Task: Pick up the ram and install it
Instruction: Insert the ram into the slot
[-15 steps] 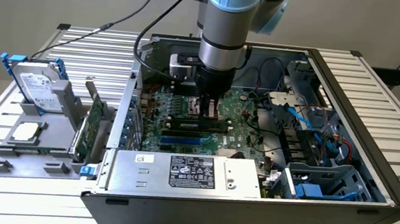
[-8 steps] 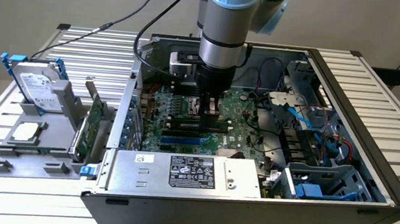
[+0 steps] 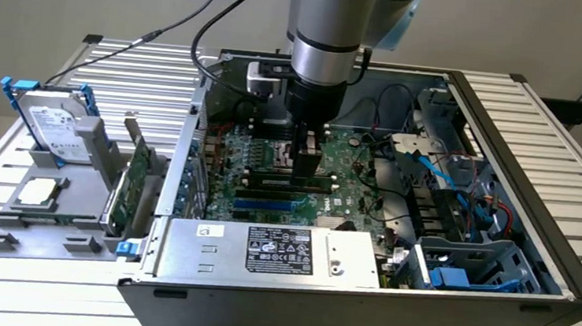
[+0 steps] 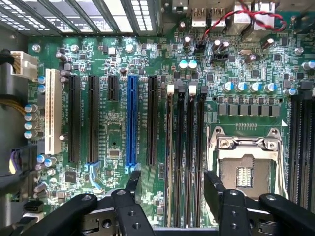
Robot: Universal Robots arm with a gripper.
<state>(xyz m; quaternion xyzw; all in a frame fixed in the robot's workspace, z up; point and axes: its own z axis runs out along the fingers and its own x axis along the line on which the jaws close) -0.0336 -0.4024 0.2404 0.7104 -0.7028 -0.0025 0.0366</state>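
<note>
Just beyond the silver power supply (image 3: 273, 250), the ram (image 3: 287, 180) looks seated on edge among the black memory slots. Its long axis runs nine to three o'clock in the exterior view. The gripper (image 3: 307, 160) hangs directly over the stick, at its twelve o'clock. In the wrist view its fingers (image 4: 133, 183) are spread wide on either side of the ram, gripping nothing.

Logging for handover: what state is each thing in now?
tool: open, holding nothing, over the memory slots.
ram: standing in a memory slot, not gripped.
computer case: side open.
hard drive: upright, outside the case.
expansion card: on edge, outside the case.
</note>
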